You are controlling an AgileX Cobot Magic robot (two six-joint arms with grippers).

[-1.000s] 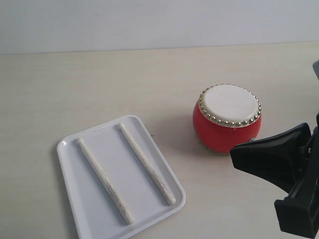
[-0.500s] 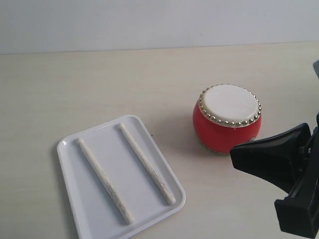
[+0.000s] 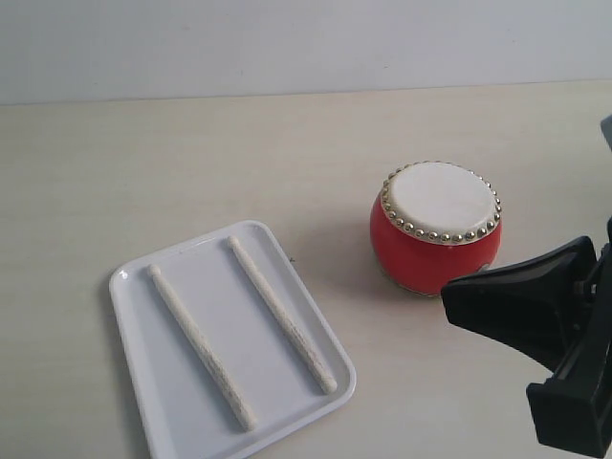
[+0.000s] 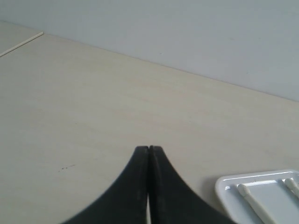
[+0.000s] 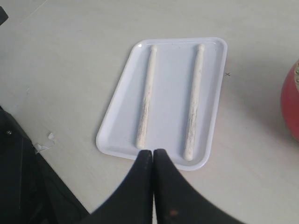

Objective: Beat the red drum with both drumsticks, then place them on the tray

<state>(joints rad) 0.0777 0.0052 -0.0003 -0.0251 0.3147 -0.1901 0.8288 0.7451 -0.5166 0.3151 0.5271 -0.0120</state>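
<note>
The red drum [image 3: 435, 229] stands upright on the table, right of centre, its cream head facing up; only its red edge [image 5: 290, 100] shows in the right wrist view. Both drumsticks lie side by side, apart, on the white tray [image 3: 172, 378]: one [image 3: 199, 344] on the left, the other [image 3: 281, 312] nearer the drum. The right wrist view shows them too, one stick [image 5: 146, 96] and the other [image 5: 194, 100] on the tray [image 5: 170, 98]. My right gripper [image 5: 153, 151] is shut and empty, held back from the tray. My left gripper [image 4: 148, 148] is shut and empty over bare table, beside the tray corner [image 4: 224, 184].
The right arm's black body [image 3: 545, 335] fills the lower right corner, close to the drum. A pale wall [image 3: 306, 43] bounds the table at the back. Dark parts of the left arm show over the table at the left of the right wrist view.
</note>
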